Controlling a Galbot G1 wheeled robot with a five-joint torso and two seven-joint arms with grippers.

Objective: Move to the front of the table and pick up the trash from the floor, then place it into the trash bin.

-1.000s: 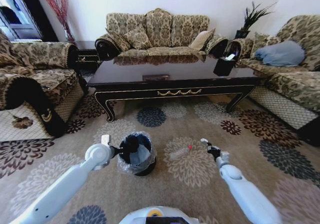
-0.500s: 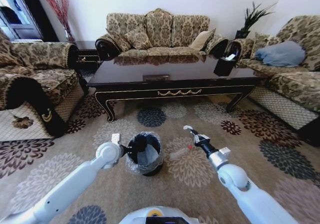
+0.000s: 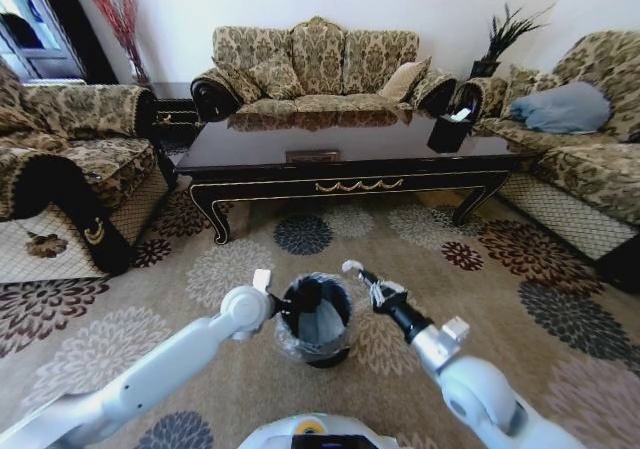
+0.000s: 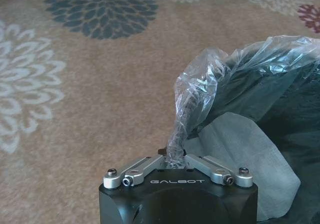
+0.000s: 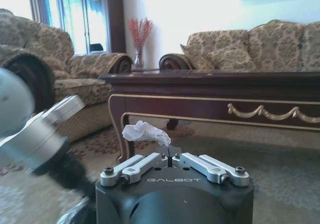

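Two hands are closed: the left hand [image 3: 297, 307] is clamped on the trash bin's [image 3: 318, 344] plastic liner [image 4: 192, 109]; crumpled paper [image 3: 381, 291] is pinched by the right hand [image 3: 372, 287] beside the bin, above the carpet [image 3: 480, 299].

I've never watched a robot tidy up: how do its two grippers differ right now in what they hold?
The left gripper pinches the clear bag lining the trash bin at its rim; the right gripper pinches a small crumpled white scrap. The left one sits at the bin's edge; the right one hangs beside the bin, above the carpet. Both are shut.
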